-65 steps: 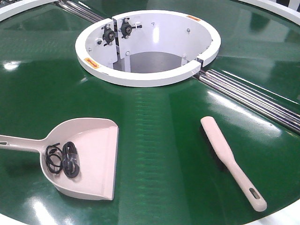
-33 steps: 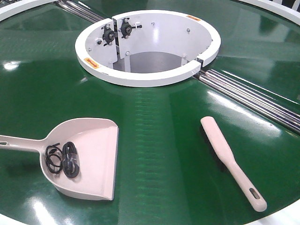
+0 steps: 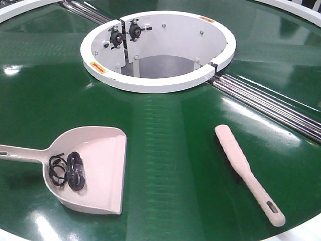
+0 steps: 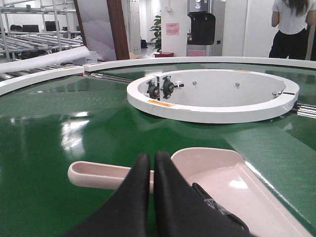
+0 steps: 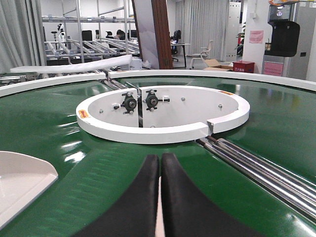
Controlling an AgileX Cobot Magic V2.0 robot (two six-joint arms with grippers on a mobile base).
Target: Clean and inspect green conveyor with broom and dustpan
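The green conveyor [image 3: 170, 145] fills the front view. The dustpan [image 3: 98, 173] lies on it at the near left, handle pointing left, with a black coiled cable [image 3: 67, 169] inside. The broom [image 3: 246, 168] lies at the near right, slotted handle end toward me. Neither gripper shows in the front view. In the left wrist view my left gripper [image 4: 152, 159] is shut and empty, its tips over the dustpan [image 4: 217, 170] handle. In the right wrist view my right gripper [image 5: 160, 159] is shut and empty, with a sliver of the broom [image 5: 159, 224] showing between its fingers.
The white ring-shaped hub [image 3: 155, 80] stands in the middle of the belt. Silver rollers [image 3: 271, 103] run from it to the right, others to the far left. A person [image 4: 291, 24] stands beyond the conveyor's far rim. The dustpan's front corner [image 5: 19, 182] shows in the right wrist view.
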